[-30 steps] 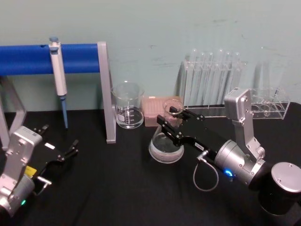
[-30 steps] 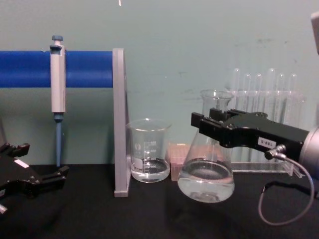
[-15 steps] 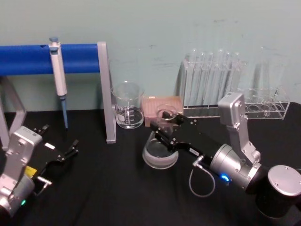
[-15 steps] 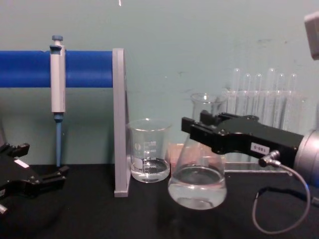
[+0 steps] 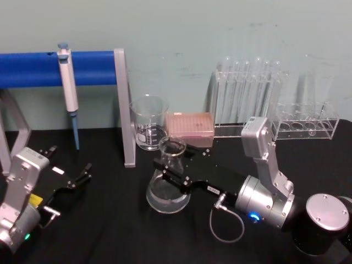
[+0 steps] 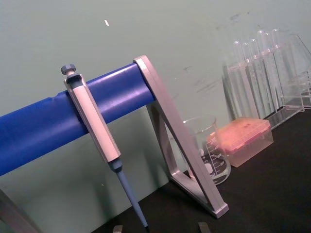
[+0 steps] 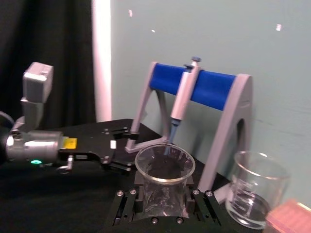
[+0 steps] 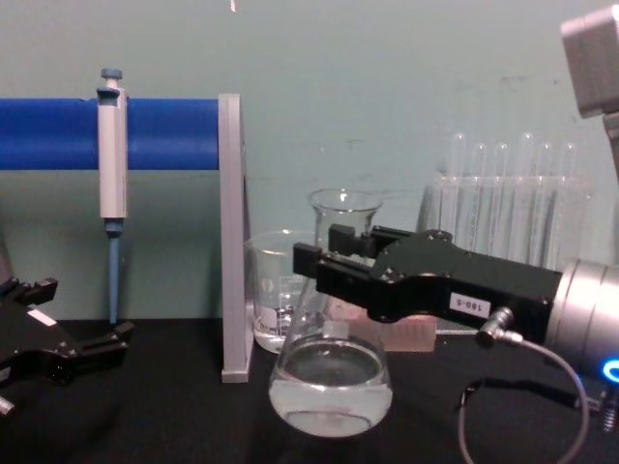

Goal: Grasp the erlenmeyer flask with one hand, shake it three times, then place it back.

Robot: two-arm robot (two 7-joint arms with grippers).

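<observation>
The erlenmeyer flask (image 5: 168,192) is clear glass with some clear liquid in its wide base (image 8: 331,387). It hangs upright in front of the beaker, left of the table's middle. My right gripper (image 5: 171,165), black with a white label strip, is shut on the flask's neck just under the flared rim (image 7: 165,162). The base is clear of the black table. My left gripper (image 5: 82,175) rests open at the near left, apart from the flask, and it also appears at the chest view's left edge (image 8: 73,319).
A glass beaker (image 5: 149,129) with liquid stands behind the flask, beside the grey post of a blue stand (image 5: 122,104) that holds a pipette (image 5: 67,82). A pink tip box (image 5: 190,125) and test tube racks (image 5: 247,99) line the back right.
My right gripper has carried the flask to the left and nearer to me, from in front of the pink box to in front of the beaker. The left arm has not moved.
</observation>
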